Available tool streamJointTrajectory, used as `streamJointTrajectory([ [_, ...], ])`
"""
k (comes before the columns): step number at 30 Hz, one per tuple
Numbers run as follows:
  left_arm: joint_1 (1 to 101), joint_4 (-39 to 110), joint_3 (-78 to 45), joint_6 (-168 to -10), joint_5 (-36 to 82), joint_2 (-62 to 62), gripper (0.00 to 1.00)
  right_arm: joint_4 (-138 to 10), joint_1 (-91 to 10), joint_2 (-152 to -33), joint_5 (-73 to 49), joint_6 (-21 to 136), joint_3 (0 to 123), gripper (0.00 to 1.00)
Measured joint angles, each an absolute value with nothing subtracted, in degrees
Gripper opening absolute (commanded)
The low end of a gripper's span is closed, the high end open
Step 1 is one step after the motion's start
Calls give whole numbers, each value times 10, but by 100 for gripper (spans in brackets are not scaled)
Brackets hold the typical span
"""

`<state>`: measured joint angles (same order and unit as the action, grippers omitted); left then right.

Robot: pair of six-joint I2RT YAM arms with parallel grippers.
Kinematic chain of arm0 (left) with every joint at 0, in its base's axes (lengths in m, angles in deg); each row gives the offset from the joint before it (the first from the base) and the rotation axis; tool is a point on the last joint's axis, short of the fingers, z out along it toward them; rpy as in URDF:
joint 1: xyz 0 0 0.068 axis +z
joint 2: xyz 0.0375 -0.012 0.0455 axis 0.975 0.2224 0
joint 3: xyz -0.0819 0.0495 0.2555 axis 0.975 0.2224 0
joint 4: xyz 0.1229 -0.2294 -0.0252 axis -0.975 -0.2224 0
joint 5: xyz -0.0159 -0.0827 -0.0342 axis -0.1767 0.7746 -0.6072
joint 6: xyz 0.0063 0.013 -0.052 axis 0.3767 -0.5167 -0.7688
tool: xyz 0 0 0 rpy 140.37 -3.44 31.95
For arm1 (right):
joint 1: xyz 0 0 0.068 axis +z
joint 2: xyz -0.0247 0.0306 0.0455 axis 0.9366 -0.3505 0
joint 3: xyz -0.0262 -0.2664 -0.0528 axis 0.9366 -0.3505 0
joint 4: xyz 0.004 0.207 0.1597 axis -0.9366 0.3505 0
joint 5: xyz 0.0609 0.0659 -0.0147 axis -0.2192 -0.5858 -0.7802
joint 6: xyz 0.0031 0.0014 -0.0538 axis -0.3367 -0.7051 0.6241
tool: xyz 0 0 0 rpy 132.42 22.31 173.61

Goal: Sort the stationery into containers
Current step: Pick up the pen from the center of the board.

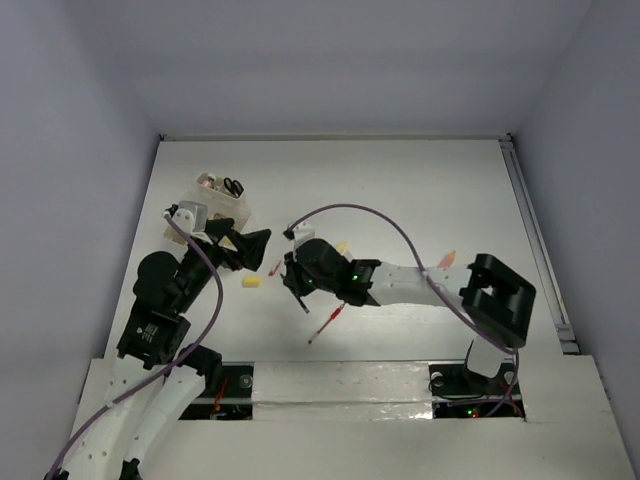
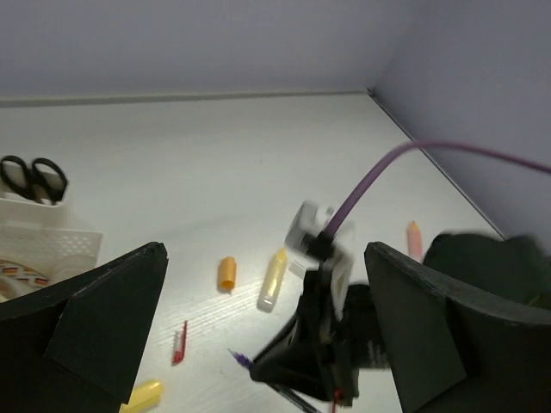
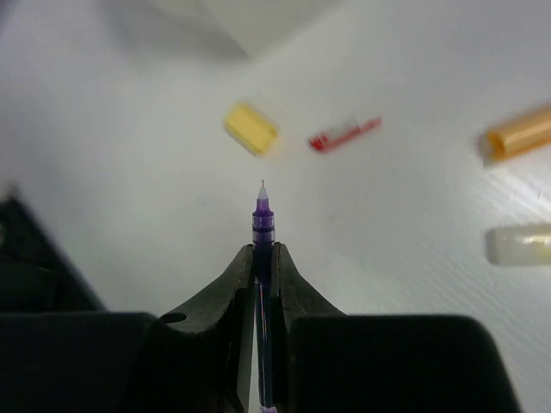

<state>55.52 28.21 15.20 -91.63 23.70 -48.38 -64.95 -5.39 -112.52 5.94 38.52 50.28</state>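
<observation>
Pen [image 3: 263, 219], purple-tipped, sits clamped between the right jaws, its point jutting past their tips. Ahead of those jaws on the surface [image 3: 129, 103] lie a yellow bit [image 3: 250, 129] and a red bit [image 3: 344, 134]; off to their right, an orange cap [image 3: 521, 133] and a pale cap [image 3: 521, 243]. Left jaws stand wide apart, holding nothing; the box [image 2: 52, 237] is just beside their left finger, scissors [image 2: 34, 176] handles-up in it. A red pen [image 1: 327, 325] lies near the right jaws, toward the arm bases.
</observation>
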Motion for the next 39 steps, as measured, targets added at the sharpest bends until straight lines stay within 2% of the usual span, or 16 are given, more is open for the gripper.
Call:
streamJointTrajectory([
  [4,555,279,152,-931,286,-470,97,-768,-77,-1035,36,374,465,0],
  [9,555,270,152,-966,329,-483,89,-874,-120,-966,7,351,448,0],
  [11,555,272,153,-983,346,-487,83,-903,-138,-955,-4,341,442,0],
  [18,555,307,208,-1032,408,-477,71,-952,-166,-949,-43,310,439,0],
  [24,555,338,226,-1049,438,-425,56,-1003,-166,-949,-86,276,431,0],
  [26,555,353,226,-1052,442,-414,46,-1017,-166,-949,-99,265,431,0],
  [29,555,366,226,-1056,446,-403,37,-1027,-166,-949,-112,256,431,0],
  [37,555,387,226,-1058,450,-395,34,-1051,-166,-966,-136,233,431,0],
  [39,555,392,226,-1062,451,-392,19,-1056,-166,-972,-145,226,431,0],
])
